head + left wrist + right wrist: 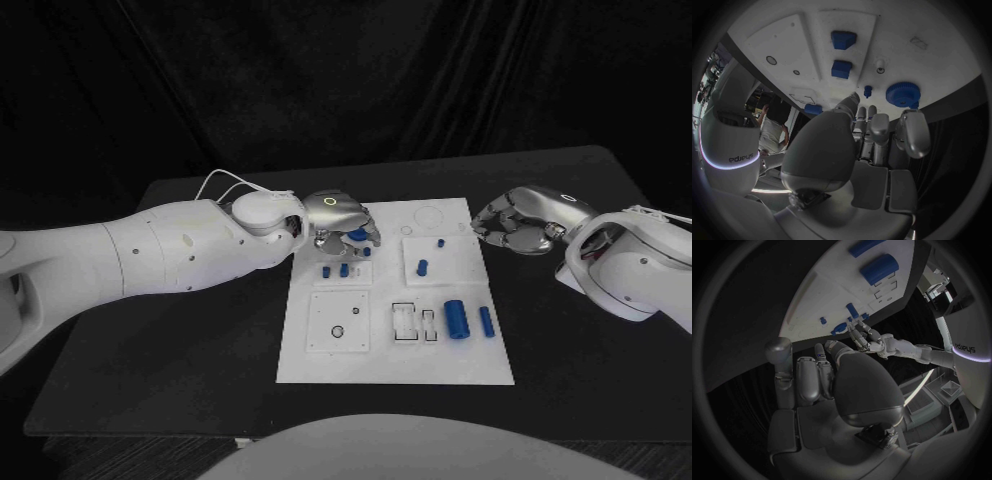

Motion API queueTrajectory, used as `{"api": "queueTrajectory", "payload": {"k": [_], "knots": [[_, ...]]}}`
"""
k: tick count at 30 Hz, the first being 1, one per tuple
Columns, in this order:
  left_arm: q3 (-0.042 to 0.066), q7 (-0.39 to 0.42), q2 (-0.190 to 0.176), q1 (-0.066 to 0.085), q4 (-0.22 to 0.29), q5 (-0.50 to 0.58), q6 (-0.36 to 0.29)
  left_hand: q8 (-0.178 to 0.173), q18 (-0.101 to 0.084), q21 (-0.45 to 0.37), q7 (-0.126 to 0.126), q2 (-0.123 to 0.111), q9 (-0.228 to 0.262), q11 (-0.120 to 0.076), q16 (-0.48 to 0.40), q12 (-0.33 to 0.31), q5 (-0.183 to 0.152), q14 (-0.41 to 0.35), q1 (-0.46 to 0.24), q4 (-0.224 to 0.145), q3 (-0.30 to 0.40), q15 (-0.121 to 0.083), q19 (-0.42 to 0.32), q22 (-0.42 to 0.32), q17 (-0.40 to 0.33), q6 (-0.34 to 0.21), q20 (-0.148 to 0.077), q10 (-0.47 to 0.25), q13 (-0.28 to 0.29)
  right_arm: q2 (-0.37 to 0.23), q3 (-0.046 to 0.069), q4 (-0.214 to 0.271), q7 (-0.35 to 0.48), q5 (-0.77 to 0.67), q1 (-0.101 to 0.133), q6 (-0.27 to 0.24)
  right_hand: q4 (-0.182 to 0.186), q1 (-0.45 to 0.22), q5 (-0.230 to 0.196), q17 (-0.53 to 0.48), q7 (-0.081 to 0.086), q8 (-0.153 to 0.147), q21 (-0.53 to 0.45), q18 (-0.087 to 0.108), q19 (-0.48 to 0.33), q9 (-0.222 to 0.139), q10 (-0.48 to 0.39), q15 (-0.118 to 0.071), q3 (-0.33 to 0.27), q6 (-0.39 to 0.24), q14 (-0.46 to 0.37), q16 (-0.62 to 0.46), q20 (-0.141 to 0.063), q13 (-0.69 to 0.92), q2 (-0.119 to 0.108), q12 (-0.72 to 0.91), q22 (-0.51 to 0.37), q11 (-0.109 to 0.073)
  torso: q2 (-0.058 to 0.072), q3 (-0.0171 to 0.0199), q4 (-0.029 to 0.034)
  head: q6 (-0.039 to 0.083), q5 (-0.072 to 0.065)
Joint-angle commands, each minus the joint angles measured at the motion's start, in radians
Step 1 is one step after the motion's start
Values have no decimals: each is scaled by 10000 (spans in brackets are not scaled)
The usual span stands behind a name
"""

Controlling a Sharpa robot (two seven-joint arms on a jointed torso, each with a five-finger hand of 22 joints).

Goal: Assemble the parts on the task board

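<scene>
Several small blue parts (457, 319) lie scattered over the white task board (394, 365), which sits in the middle of the black table (159, 350): a large blue cylinder low on the board's right side with a slimmer piece just beside it, and a cluster of smaller ones near the far left corner. I have my left hand (333, 220) hovering over that far left corner, above a blue toothed gear (902, 94); its fingers are apart and hold nothing that I can see. My right hand (522, 222) waits just off the board's far right edge, fingers curled loosely inward with nothing between them. I judge these pieces to be light, rigid plastic, smooth enough to slip or roll if I nudge them sideways. For the gear I would pinch across its toothed rim; for the cylinders I would take them across the middle of the barrel, so they do not pivot in the fingers.
</scene>
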Motion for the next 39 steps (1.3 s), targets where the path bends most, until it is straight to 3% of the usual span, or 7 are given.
{"api": "queueTrajectory", "payload": {"k": [1,10,15,17,33,36,39], "knots": [[11,-93,78,-31,-72,-94,137,-30,-184,20,-70,-19,-15,48,34,-37,50,-19,44,1,63,67,74,1662,-18,2,0,9,-15,11,8,-17,-74,18,-25,104,1,-64,42,-7,22,10,-34,200,-69,-12,-54,74,63,43,224,-59,26,125,-65,-42,804,-13,1,-6,-23,2,41],[11,-123,315,-105,-336,-95,260,36,-192,69,-40,-9,-71,33,85,-51,208,-13,93,-32,335,79,93,1672,-54,285,-10,345,-55,47,8,-57,-63,145,-49,154,-7,-58,44,-60,23,1,-139,215,-100,-19,-93,72,82,29,203,-111,26,71,-64,-92,779,-17,3,-10,-8,2,33],[12,-189,458,-155,-514,-95,451,92,-199,114,158,-24,-98,-58,117,-23,223,1,67,-21,530,12,114,1681,-91,522,-19,754,-75,44,8,-60,-63,175,-56,166,-21,-43,51,-118,22,-1,-231,227,-128,-23,-139,74,110,29,179,-169,27,9,-52,-149,757,-13,-2,-9,9,2,12],[12,-204,512,-177,-600,-95,492,181,-190,77,345,-52,-86,-115,85,-105,231,-41,68,-35,648,-35,88,1668,-189,769,-24,851,-128,41,8,-60,-64,179,-57,171,-24,-41,52,-142,23,-1,-254,230,-135,-23,-152,75,115,29,170,-191,27,-8,-50,-164,752,-12,-4,-9,6,2,17],[13,-169,636,-350,-962,-95,375,131,-197,115,413,-83,-148,-102,102,-193,232,-32,96,-87,871,-39,105,1677,-236,847,-33,1071,-187,52,8,-79,-57,223,-86,209,-44,-24,55,-231,27,-3,-411,250,-184,-28,-227,79,151,31,131,-282,30,-109,-44,-257,713,-8,3,-8,2,2,-24],[13,-32,632,-369,-965,-95,116,328,-221,238,507,35,-86,-69,144,-84,238,32,153,-151,1030,-8,180,1711,-226,1322,-43,1460,-139,59,8,-76,-16,224,-90,176,-51,-16,57,-242,27,-2,-421,251,-187,-29,-231,80,161,33,126,-295,31,-115,-39,-264,711,-7,4,-8,-1,2,-20],[13,167,619,-380,-959,-95,-222,466,-262,455,593,107,-42,-55,267,80,503,272,237,-299,1154,7,326,1767,-81,1732,-61,2070,-71,61,8,-53,36,225,-94,130,-85,23,63,-242,23,6,-438,251,-192,-28,-231,78,204,48,122,-301,32,-124,-17,-276,706,-12,1,-7,0,2,-8]]}}
